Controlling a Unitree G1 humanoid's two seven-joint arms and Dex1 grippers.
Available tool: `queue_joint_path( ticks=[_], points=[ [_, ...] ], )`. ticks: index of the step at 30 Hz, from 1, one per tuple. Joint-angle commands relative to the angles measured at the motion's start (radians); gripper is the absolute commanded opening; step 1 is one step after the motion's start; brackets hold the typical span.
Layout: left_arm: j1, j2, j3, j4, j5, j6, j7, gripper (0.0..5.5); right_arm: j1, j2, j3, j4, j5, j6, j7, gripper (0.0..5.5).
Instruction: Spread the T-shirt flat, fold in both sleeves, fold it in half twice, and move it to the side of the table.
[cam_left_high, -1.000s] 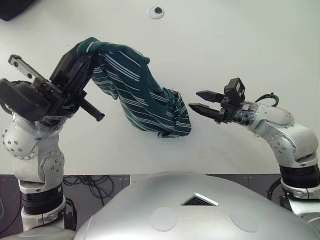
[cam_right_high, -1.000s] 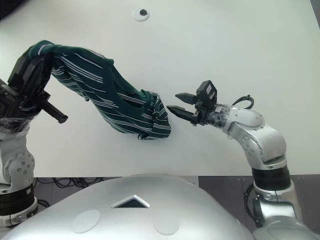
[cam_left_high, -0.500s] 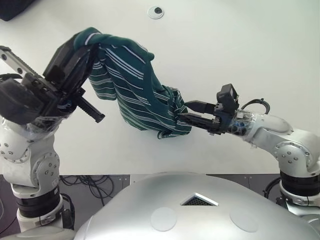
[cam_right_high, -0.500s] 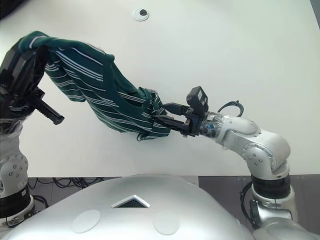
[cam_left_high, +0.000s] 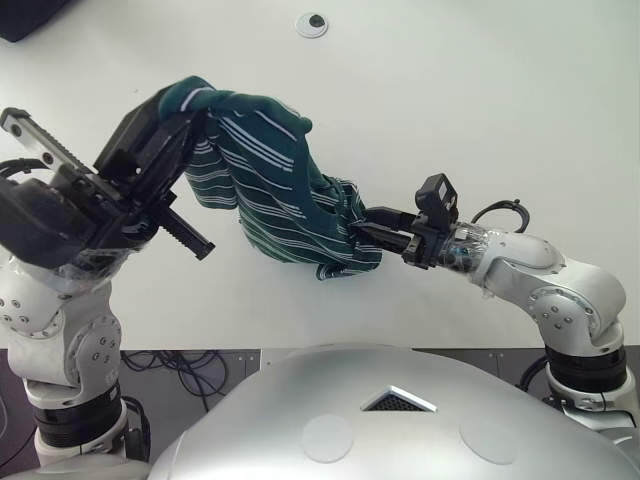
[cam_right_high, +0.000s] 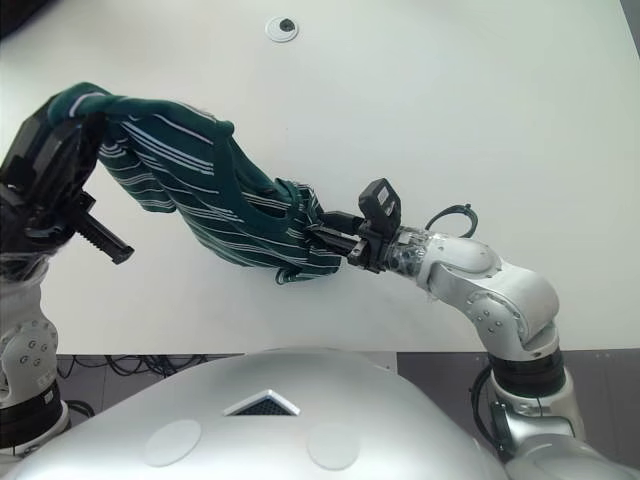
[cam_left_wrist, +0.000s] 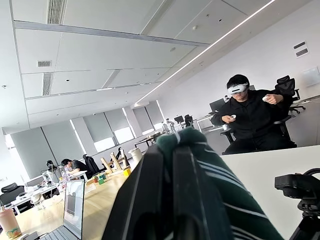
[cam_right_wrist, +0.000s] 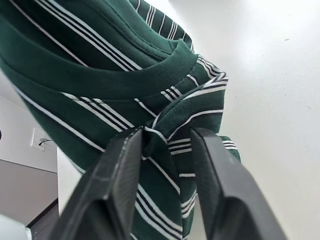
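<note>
A dark green T-shirt (cam_left_high: 270, 190) with white stripes hangs bunched above the white table (cam_left_high: 450, 100). My left gripper (cam_left_high: 190, 108) is raised at the left and is shut on the shirt's top end; the left wrist view shows the cloth pinched between its black fingers (cam_left_wrist: 150, 200). The shirt slopes down to the right, and its lower bunch rests on the table. There my right gripper (cam_left_high: 362, 228) is low over the table and is shut on a fold by the collar. In the right wrist view that striped fold (cam_right_wrist: 165, 120) sits between the two fingers (cam_right_wrist: 120, 170).
A small white disc with a dark centre (cam_left_high: 312, 23) lies at the far edge of the table. A dark object (cam_left_high: 25, 15) sits at the far left corner. Cables (cam_left_high: 185, 365) hang below the near edge. Bare tabletop spreads to the right and behind the shirt.
My right gripper has moved left from open beside the shirt into its lower bunch, and its fingers have shut on the fold. The left gripper has stayed raised with the shirt, shifting only slightly.
</note>
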Motion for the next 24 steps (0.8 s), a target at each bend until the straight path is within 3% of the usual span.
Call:
queue_joint_path(
  ticks=[1,7,15,19,21,24],
  points=[
    [0.008,-0.005,0.01,-0.005,0.012,-0.011,-0.011,0.0,-0.005,-0.006,-0.002,-0.008,-0.009,0.008,-0.002,0.85],
    [0.017,-0.008,0.019,-0.005,0.008,-0.019,-0.019,0.0,-0.001,-0.006,-0.007,-0.01,0.0,0.014,-0.001,0.02],
    [-0.014,-0.018,0.045,0.028,0.074,-0.036,0.013,0.0,-0.015,-0.013,-0.024,0.014,-0.059,-0.041,-0.009,0.02],
    [-0.199,0.051,0.019,0.203,0.362,-0.045,0.081,0.0,-0.14,-0.072,-0.05,0.158,-0.357,-0.306,-0.026,0.02],
    [-0.357,0.1,-0.064,0.354,0.569,-0.11,0.097,0.0,-0.22,-0.081,-0.049,0.275,-0.486,-0.44,-0.034,0.02],
    [-0.632,0.122,-0.164,0.626,0.709,-0.162,0.112,0.0,-0.377,-0.031,-0.041,0.485,-0.598,-0.588,-0.057,0.02]
  ],
)
